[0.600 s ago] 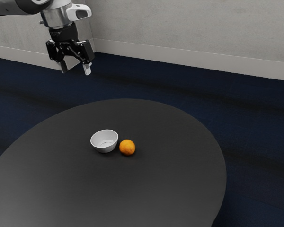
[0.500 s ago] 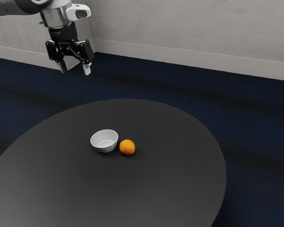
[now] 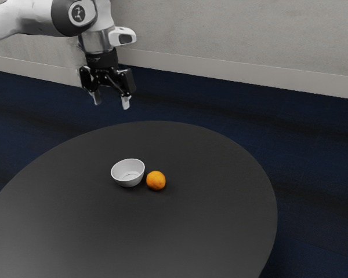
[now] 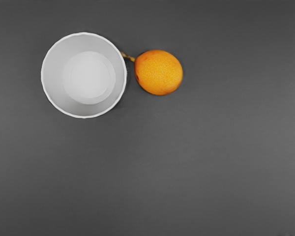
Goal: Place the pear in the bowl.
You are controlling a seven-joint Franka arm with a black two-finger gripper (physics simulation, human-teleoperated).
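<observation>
In the exterior view my gripper [image 3: 111,102] hangs in the air beyond and above the table's far edge, fingers apart with nothing between them. The white bowl [image 3: 127,173] stands upright on the table, its inside bare. Close beside it, toward the exterior view's right, lies the orange-coloured pear [image 3: 156,180]. In the wrist view the bowl [image 4: 88,77] appears from above, and the pear [image 4: 159,72] lies on its side with its stem pointing at the bowl's rim. Whether the stem touches the rim I cannot tell.
The round dark table [image 3: 203,226] carries the bowl and pear near its middle. Behind it are a dark blue floor [image 3: 220,107] and a grey wall [image 3: 238,35] with a pale baseboard.
My arm and gripper have moved toward the exterior view's right and somewhat lower in that view. The bowl and the pear have stayed where they were.
</observation>
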